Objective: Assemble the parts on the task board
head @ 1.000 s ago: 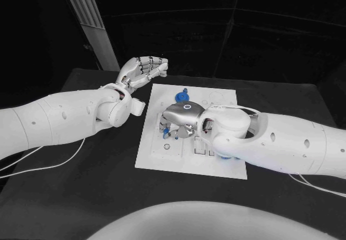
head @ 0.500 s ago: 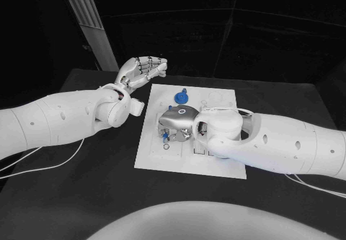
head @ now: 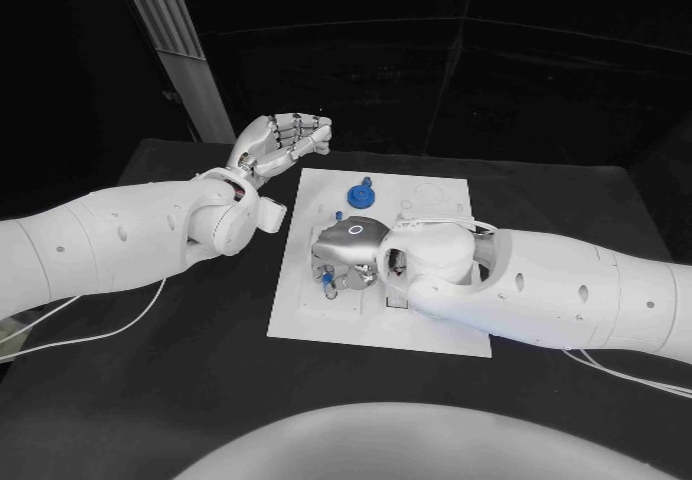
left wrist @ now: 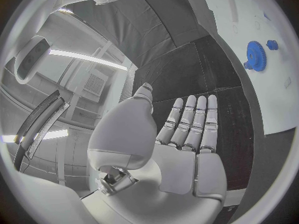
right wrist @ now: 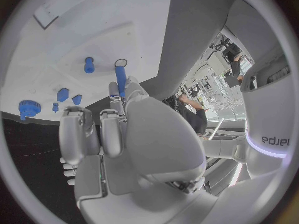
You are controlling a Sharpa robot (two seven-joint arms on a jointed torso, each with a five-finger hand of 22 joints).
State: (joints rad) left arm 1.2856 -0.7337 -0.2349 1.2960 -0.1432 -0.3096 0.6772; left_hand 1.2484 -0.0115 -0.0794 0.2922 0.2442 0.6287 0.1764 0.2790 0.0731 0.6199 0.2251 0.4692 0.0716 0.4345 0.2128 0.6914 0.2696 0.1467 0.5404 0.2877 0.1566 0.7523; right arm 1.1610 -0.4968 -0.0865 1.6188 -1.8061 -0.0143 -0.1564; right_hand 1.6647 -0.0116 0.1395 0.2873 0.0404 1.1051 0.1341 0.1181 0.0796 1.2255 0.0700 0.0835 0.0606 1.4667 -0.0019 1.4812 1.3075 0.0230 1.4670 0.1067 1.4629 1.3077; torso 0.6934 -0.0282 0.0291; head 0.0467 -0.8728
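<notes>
A slim blue peg (right wrist: 119, 78), a plain rod, is pinched at the fingertips of the right hand (head: 351, 250), its long axis running straight out from the fingers toward the white task board (head: 433, 335), its far tip at a small ring-shaped hole (right wrist: 121, 62). Near it on the board stand a short blue pin (right wrist: 89, 64) and a blue gear (head: 361, 194). The left hand (head: 286, 138) hovers beyond the board's far corner, fingers straight and pressed together, holding nothing.

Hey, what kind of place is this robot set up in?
Probably a robotics lab or test bench: a black table holds a white task board with small blue parts, and ceiling strip lights hang overhead.
</notes>
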